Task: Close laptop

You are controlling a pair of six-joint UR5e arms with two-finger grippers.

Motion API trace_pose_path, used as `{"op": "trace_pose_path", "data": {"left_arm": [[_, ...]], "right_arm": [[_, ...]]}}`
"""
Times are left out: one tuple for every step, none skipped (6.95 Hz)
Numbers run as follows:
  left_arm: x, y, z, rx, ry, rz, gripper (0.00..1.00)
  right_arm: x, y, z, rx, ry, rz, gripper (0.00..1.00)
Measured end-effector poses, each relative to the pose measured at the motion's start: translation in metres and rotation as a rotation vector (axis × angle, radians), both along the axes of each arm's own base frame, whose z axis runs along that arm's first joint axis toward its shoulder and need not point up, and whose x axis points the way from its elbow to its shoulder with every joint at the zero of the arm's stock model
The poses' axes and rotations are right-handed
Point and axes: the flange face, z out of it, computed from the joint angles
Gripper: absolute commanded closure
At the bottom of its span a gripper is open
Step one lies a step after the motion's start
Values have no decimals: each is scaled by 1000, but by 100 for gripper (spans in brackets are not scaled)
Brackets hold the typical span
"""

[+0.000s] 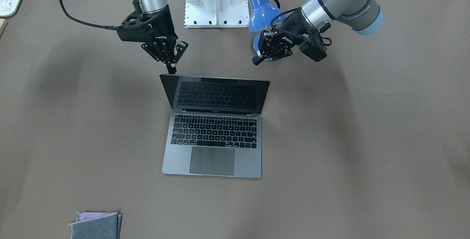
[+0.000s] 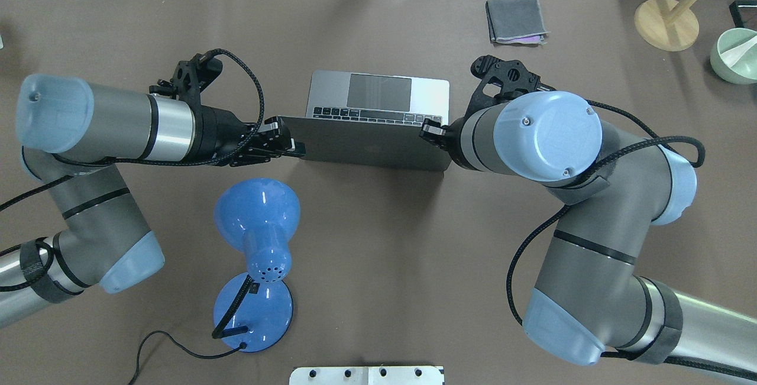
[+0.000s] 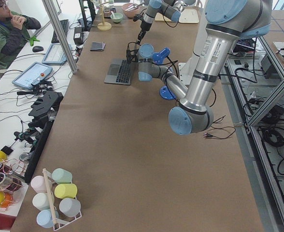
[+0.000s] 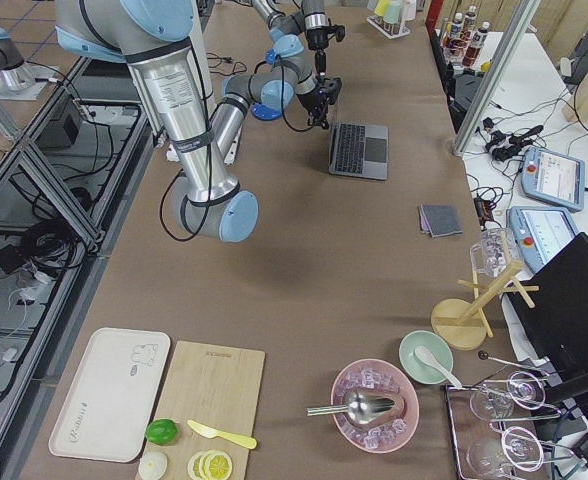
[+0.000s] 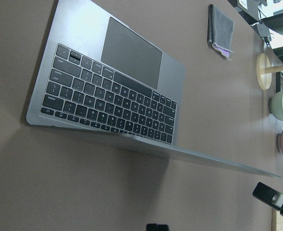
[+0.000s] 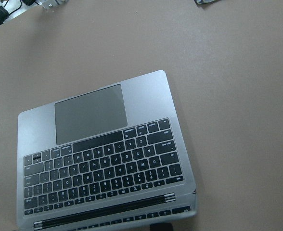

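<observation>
The grey-silver laptop [image 1: 213, 158] stands open in the middle of the table, its black screen raised and facing away from me. It also shows in the overhead view [image 2: 378, 92] and in both wrist views [image 5: 132, 57] [image 6: 91, 113]. My right gripper [image 1: 171, 69] is shut and empty, its tip at the lid's top corner on my right [image 2: 427, 130]; I cannot tell if it touches. My left gripper [image 1: 257, 60] is shut and empty, close to the lid's other side edge [image 2: 297, 148].
A blue desk lamp [image 2: 257, 219] with a cable lies behind the laptop on my left side, under my left arm. A white base plate [image 1: 216, 4] is at my edge. A folded grey cloth [image 2: 516, 20], a wooden stand [image 2: 666, 24] and a green bowl [image 2: 736, 57] are at the far right.
</observation>
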Motion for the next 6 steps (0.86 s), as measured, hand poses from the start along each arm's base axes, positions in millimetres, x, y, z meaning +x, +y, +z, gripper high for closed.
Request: {"op": "trace_pose_path", "data": {"left_arm": [[5,-5,0,1,-5,-12,100],[6,-9,1,1,-10,-19,100],[6,-13,4,-2,-15,-26,100],[2,-18,5,-3,-19,-37,100],[-3,-24,7,6,-25,-48,100],[-6,-30,9,24,-38,-58,100]], "right_arm": [[2,-3,0,0,0,0,100],[3,-4,-1,0,-1,-1,100],[4,-5,-1,0,-2,-1,100],[3,-5,-2,0,-2,-1,100],[2,-6,-2,-1,-1,-1,100],[1,-7,0,-3,2,-1,100]]}}
